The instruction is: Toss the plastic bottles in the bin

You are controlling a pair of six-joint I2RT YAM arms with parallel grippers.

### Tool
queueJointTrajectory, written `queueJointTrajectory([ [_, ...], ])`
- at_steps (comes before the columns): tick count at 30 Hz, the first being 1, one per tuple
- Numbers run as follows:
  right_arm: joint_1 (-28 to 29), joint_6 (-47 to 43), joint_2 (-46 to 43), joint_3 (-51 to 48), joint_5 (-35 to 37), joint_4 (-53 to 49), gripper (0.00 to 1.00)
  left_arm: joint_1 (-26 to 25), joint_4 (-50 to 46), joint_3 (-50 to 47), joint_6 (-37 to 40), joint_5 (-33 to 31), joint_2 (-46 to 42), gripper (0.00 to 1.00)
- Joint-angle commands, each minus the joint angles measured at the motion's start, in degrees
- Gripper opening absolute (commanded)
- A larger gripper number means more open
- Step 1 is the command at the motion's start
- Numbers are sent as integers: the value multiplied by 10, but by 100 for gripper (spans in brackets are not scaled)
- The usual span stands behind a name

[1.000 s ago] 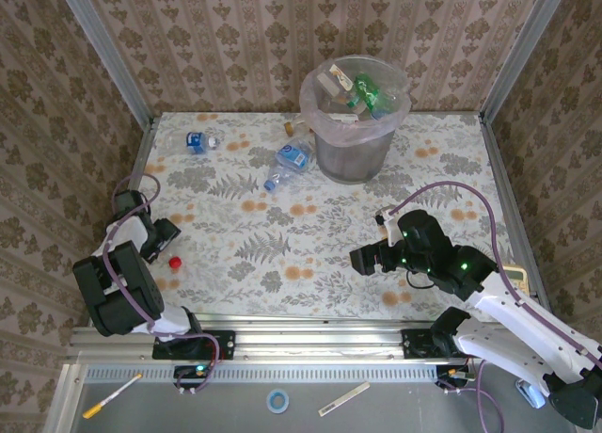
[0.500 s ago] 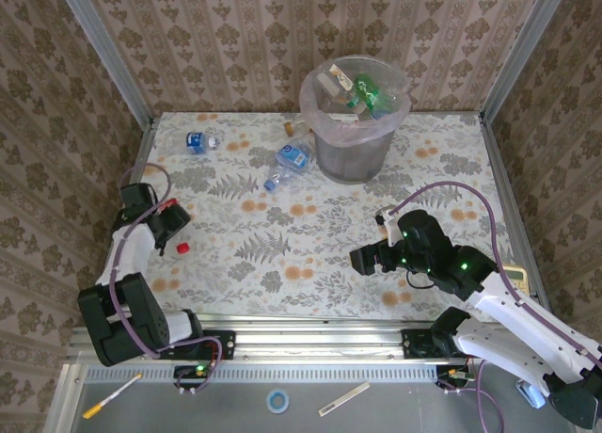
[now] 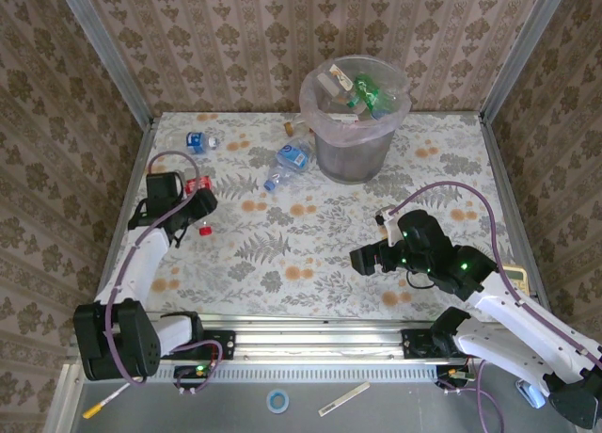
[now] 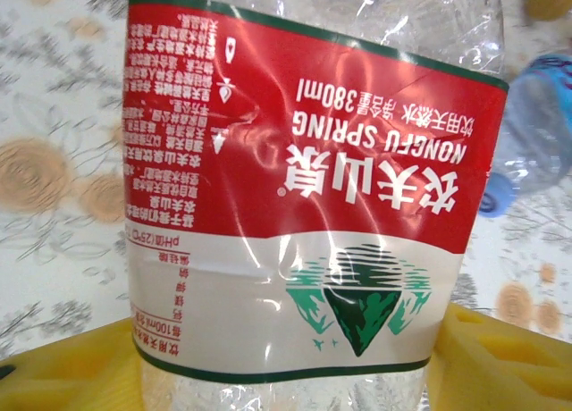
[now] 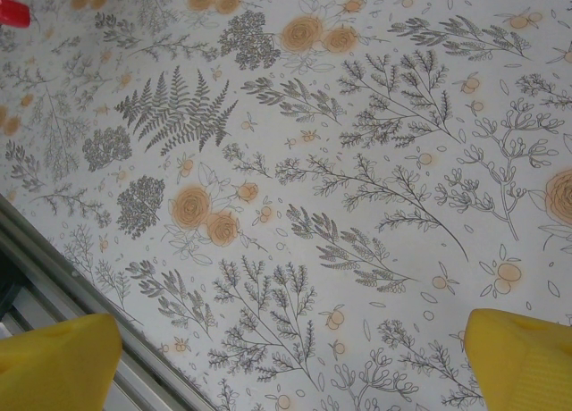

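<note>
Left claw: the left claw (image 3: 196,201), at about 9 o'clock on the counter (image 3: 310,240), is clamped on a red-labelled bottle (image 4: 295,205), with yellow pads (image 4: 500,357) pressing the clear body just past the label's edge.
Held bottle: its red cap (image 3: 204,232) points toward 6 o'clock and the label reads upside down in the wrist view. It appears to be lifted for carrying rather than pushed. The creased wall suggests a light, empty shell.
Bin: the bin (image 3: 350,160) stands at 12 o'clock by the far wall, its bag-lined mouth facing up so a drop from above will do. Several discarded bottles (image 3: 362,96) lie inside.
Waiting: a blue-labelled bottle (image 3: 290,158) lies on its side just beside the bin, at the bin's 9 o'clock. Another bottle (image 3: 198,141) lies near the 10 o'clock corner.
Right claw: the right claw (image 3: 363,259) hovers at 4 o'clock with jaws spread wide and empty, seemingly parked clear of the left arm's route.
Next: a swing toward 1 o'clock, high enough to clear the rim and the blue-labelled bottle.
</note>
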Motion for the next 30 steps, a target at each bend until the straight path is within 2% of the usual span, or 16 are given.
queueJointTrajectory([
  [1,-3,-1,-9,6,-2,-13,100,-26,13,23,8,7,-16,67],
  [9,-2,-2,-18,20,5,-27,100,-120,24,39,17,5,-45,67],
  [19,-3,-7,-22,40,25,-49,100,-268,136,7,15,18,-80,68],
  [30,-2,-9,-49,37,43,-53,100,-355,171,30,22,-2,-58,67],
])
